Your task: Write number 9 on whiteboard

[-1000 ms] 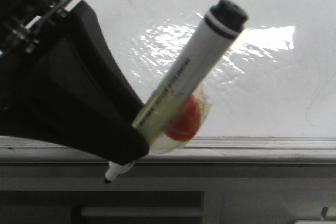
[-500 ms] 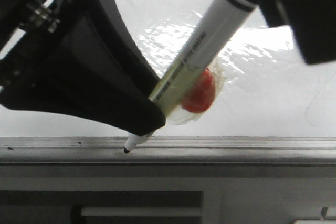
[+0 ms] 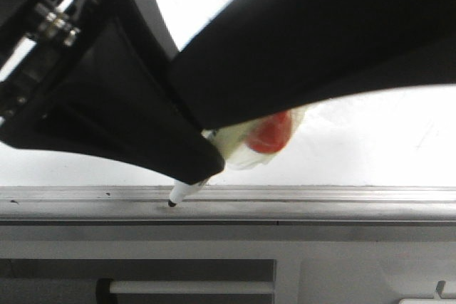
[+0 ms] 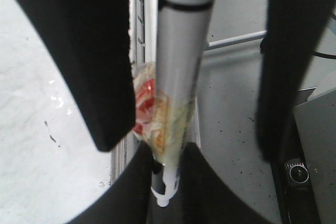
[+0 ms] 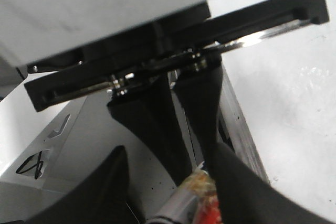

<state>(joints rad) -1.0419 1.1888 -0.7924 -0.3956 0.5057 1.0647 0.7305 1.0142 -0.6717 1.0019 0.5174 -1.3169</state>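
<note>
My left gripper (image 3: 196,169) is shut on a white marker (image 4: 178,77) with a black cap end, its low end pinched between the jaws. A red lump (image 3: 272,133) is taped to its barrel. The marker tip (image 3: 172,203) sits at the grey rail (image 3: 320,203) on the near edge of the whiteboard (image 3: 370,147). My right gripper (image 5: 176,192) is open, with its fingers (image 4: 89,77) on either side of the marker's upper barrel. One finger hides most of the marker in the front view. The number 9 is not in view.
A grey metal frame with a slot (image 3: 192,286) lies below the rail. A small stray black dash (image 4: 50,132) marks the board in the left wrist view. A grey speckled surface (image 4: 231,108) lies beside the rail.
My right gripper came in from the upper right and now straddles the marker's upper barrel. My left gripper rose with the marker a second ago and has held still since.
</note>
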